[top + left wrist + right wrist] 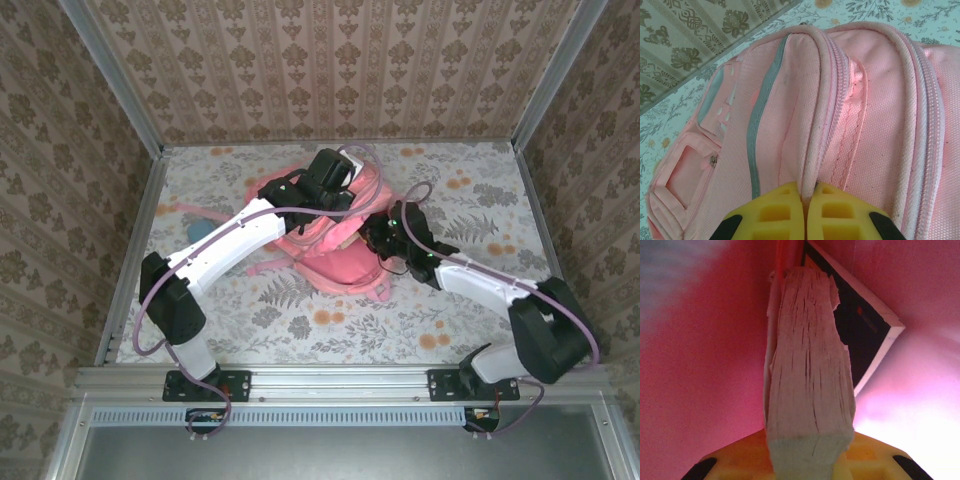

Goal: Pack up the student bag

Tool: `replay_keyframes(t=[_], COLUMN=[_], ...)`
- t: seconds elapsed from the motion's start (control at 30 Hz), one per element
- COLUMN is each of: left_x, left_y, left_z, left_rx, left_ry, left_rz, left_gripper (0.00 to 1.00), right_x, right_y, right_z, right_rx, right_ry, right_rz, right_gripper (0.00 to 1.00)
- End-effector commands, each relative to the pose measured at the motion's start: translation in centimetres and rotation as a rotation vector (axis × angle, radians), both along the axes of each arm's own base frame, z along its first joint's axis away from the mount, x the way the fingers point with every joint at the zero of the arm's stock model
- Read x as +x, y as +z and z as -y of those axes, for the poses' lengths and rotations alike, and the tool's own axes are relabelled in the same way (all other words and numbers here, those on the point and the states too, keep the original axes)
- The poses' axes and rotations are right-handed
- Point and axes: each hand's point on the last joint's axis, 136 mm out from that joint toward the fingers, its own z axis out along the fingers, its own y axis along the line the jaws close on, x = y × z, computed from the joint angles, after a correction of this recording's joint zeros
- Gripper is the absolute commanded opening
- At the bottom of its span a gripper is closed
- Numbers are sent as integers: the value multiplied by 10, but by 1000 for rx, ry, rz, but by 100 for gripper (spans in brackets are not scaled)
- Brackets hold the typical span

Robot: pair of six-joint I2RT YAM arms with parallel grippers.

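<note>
While the left gripper [805,202] is pinching a piped seam of the large soft pink fabric student bag [335,265], lying mid-way across the floral table [480,300], the right gripper [810,455] is letting go of a thick pale-paged book [807,375] inside it, beside a flat dark book [865,335]. Packing is seemingly progressing well; releasing and zipping are remaining. Fabric walls are crowding in, leaving little room.

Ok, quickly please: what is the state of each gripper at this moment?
Left gripper: closed, pinching a fabric ridge of the student bag.
Right gripper: opening, letting go of a thick book, with pink fabric all around it.
</note>
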Motion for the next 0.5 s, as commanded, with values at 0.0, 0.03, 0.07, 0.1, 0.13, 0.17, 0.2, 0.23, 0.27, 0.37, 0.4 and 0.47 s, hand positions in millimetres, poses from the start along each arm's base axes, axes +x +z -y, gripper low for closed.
replay_keyframes(t=[0.0, 0.03, 0.07, 0.1, 0.13, 0.17, 0.2, 0.23, 0.27, 0.37, 0.4, 0.47], left_x=[14, 15, 16, 17, 17, 17, 18, 18, 19, 20, 20, 22], left_y=[71, 71, 72, 72, 73, 73, 72, 71, 70, 66, 63, 60], left_z=[15, 15, 15, 14, 14, 14, 13, 13, 12, 9, 8, 6], left_rx=[-201, -204, -210, -211, -215, -215, -215, -214, -214, -219, -218, -225], left_ry=[36, 42, 46, 49, 50, 51, 53, 54, 57, 59, 60, 65], left_rz=[166, 170, 172, 173, 176, 176, 173, 170, 167, 147, 138, 123], left_gripper=[0, 0, 0, 0, 0, 0, 0, 0, 0, 0, 0, 0], right_x=[33, 39, 44, 48, 52, 57, 60, 64, 66, 64, 62, 54], right_y=[17, 14, 8, 2, -4, -12, -16, -21, -25, -29, -29, -28], right_z=[-12, -19, -25, -29, -34, -38, -41, -45, -48, -52, -53, -49], right_rx=[76, 92, 102, 106, 109, 108, 111, 114, 118, 122, 124, 122], right_ry=[-96, -95, -97, -102, -106, -106, -105, -98, -93, -66, -60, -59], right_rz=[71, 71, 64, 53, 41, 29, 26, 19, 8, -13, -18, -33], right_gripper=[22, 22, 22, 22, 22, 23, 23, 25, 29, 51, 56, 63])
